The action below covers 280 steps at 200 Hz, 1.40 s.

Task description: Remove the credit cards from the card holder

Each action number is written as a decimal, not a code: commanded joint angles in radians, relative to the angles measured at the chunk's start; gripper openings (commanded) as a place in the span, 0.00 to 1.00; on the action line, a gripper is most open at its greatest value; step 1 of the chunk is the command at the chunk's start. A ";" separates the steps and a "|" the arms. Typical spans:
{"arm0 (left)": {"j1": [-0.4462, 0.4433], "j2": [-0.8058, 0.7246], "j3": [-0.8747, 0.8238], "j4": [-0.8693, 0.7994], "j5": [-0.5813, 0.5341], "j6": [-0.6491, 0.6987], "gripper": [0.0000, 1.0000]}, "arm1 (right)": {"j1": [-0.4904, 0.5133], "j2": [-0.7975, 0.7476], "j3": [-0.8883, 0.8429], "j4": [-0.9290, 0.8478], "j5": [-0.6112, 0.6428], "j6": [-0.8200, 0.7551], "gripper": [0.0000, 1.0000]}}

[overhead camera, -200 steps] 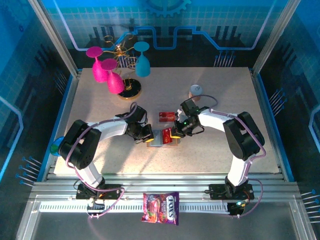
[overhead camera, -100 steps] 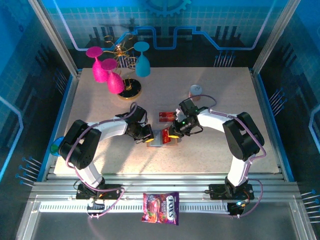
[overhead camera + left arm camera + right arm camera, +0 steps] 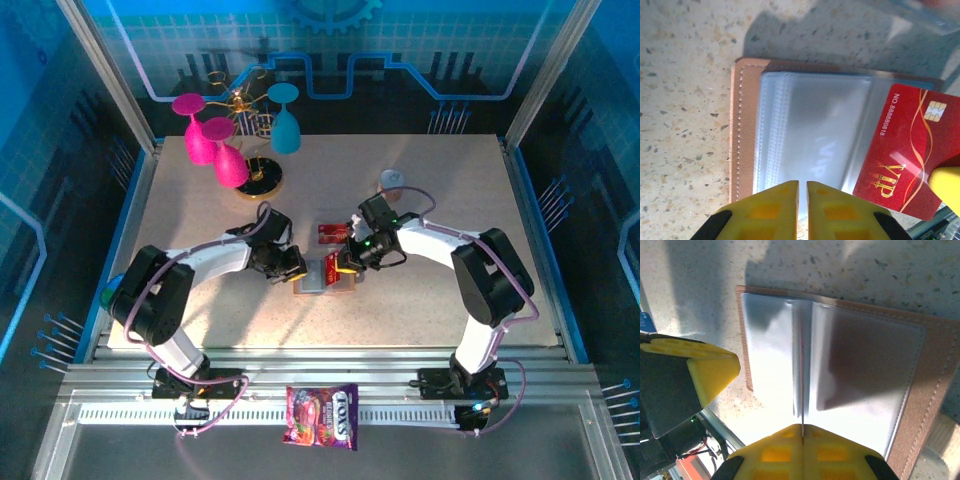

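Okay, red card (image 3: 902,150) is partway out of the open card holder (image 3: 742,125) mid-table (image 3: 200,310), pinched by the right gripper (image 3: 802,437), while the left gripper (image 3: 802,200) sits nearly closed at its edge. I'd pull flat and slow.

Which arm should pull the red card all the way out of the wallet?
Right. The right gripper is shut on the red VIP card, already partly out of the card holder. The left gripper is only at the clear pockets.

Blue-tinted from above, warm bright patch on the table (image 3: 250,300). Up close: blown-out glare on the card holder (image 3: 840,370) pockets, hard shadows, mushy focus at the bottom.
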 commanded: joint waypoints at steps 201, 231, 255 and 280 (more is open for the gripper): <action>0.146 -0.147 -0.104 0.103 0.052 -0.015 0.22 | -0.020 0.133 0.603 -0.605 0.374 -1.399 0.00; 0.153 -0.145 -0.114 0.105 0.058 -0.015 0.22 | -0.016 0.221 0.723 -0.687 0.411 -1.481 0.00; 0.158 -0.141 -0.111 0.104 0.062 -0.015 0.22 | -0.011 0.285 0.822 -0.744 0.423 -1.524 0.00; 0.162 -0.141 -0.103 0.099 0.062 -0.012 0.22 | -0.007 0.344 0.907 -0.789 0.419 -1.553 0.00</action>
